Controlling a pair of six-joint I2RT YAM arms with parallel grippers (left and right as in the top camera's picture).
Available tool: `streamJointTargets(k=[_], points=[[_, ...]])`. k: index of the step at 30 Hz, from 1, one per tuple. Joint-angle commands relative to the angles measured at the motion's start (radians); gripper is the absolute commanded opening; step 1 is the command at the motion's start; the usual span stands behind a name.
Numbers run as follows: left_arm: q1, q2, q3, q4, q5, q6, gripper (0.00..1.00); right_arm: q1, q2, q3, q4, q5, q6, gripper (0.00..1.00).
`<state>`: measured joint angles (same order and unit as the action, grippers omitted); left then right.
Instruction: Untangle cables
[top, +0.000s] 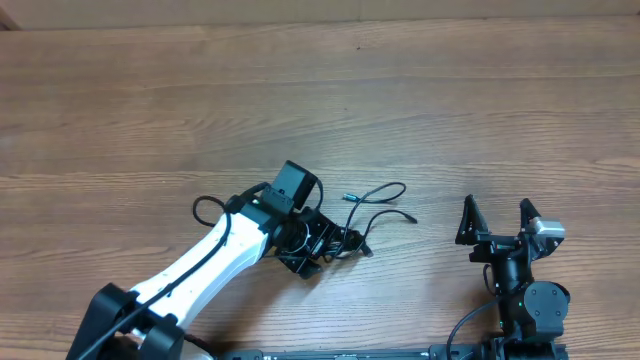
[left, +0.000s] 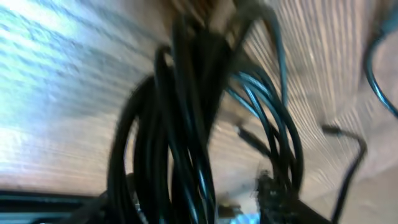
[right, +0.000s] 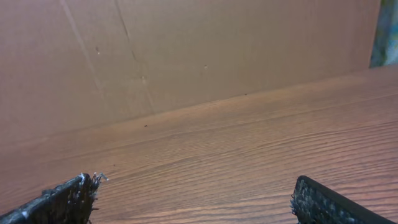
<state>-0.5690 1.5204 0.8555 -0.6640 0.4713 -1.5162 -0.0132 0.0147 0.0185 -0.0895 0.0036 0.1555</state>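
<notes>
A: Position check. The tangle of thin black flexible cables (top: 345, 237) lies on the brown wood-grain worktop (top: 150, 100), about 5 o'clock of its centre in the overhead view. Two loose loops with small plug ends fan out toward 2 o'clock of the knot.

B: The left arm's black fingers (top: 312, 250) sit in the knot, on its 8 o'clock side. The left wrist view is blurred, with dense cord loops filling the lens. Those fingers are closing but still apart, not clamped on a strand.

A: And the right arm's black fingers (top: 467, 225)?

B: Spread wide, nothing between them, well apart from the cables, which lie at their 9 o'clock. The right wrist view shows only bare wood and a brown cardboard wall (right: 217, 50).

A: Risks, as I judge them?

B: First: the left fingers may catch several strands at once, or none. Pull on a bunch and the whole knot travels as one lump. Nothing separates and the loops cinch tighter.

A: Second: nothing pins the far side. With the right fingers idle, any tug likely drags the light cords across the smooth wood rather than opening the knot.

B: Third: snagging. Loops crowd so close to the left wrist that one could hook over a finger or the camera housing and ride up with the arm.

A: Fourth: a plug end catches inside a loop during a pull and locks it.

B: Also, the blurred wrist view gives poor guidance for choosing a single strand.
</notes>
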Motion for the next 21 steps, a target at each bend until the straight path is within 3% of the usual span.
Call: streamJointTargets(k=[1, 4, 6, 13, 17, 21], points=[[-0.003, 0.031, 0.013, 0.0, -0.122, 0.003, 0.35, -0.001, -0.012, -0.011, 0.006, -0.006, -0.008, 1.0], [-0.003, 0.036, 0.013, 0.021, -0.196, 0.038, 0.13, -0.001, -0.012, -0.011, 0.006, -0.006, -0.008, 1.0], [0.0, 0.035, 0.014, 0.089, -0.228, 0.138, 0.04, -0.001, -0.012, -0.011, 0.006, -0.006, -0.008, 1.0], [0.011, 0.035, 0.082, 0.296, -0.205, 0.52, 0.06, -0.001, -0.012, -0.011, 0.006, -0.006, -0.008, 1.0], [0.021, 0.035, 0.173, 0.295, -0.286, 0.735, 0.19, -0.001, -0.012, -0.011, 0.006, -0.006, -0.008, 1.0], [0.021, 0.035, 0.185, 0.283, -0.304, 0.746, 0.52, -0.001, -0.012, -0.011, 0.006, -0.006, -0.008, 1.0]])
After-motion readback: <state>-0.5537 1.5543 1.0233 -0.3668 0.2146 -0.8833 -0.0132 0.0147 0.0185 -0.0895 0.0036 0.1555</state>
